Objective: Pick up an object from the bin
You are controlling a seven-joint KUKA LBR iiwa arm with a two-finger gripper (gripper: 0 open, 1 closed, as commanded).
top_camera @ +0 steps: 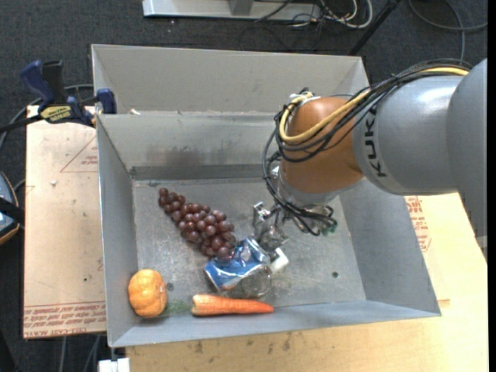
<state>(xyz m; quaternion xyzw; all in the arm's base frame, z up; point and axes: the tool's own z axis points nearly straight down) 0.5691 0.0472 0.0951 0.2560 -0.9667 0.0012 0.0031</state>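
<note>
floor: dark carpet (93,14) | loose cables (341,10) | grey metal stand foot (201,6)

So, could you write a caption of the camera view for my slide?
The gripper hovers over a crumpled clear plastic bottle with a blue-white label, beside grapes, carrot and small pumpkin.

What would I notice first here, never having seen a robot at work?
The big grey arm with its orange wrist reaches in from the right, its gripper down over a crumpled clear plastic bottle with a blue and white label at the front middle of the bin. Left of that lie dark purple grapes, with a small orange pumpkin in the front left corner and a carrot along the front wall.
</note>
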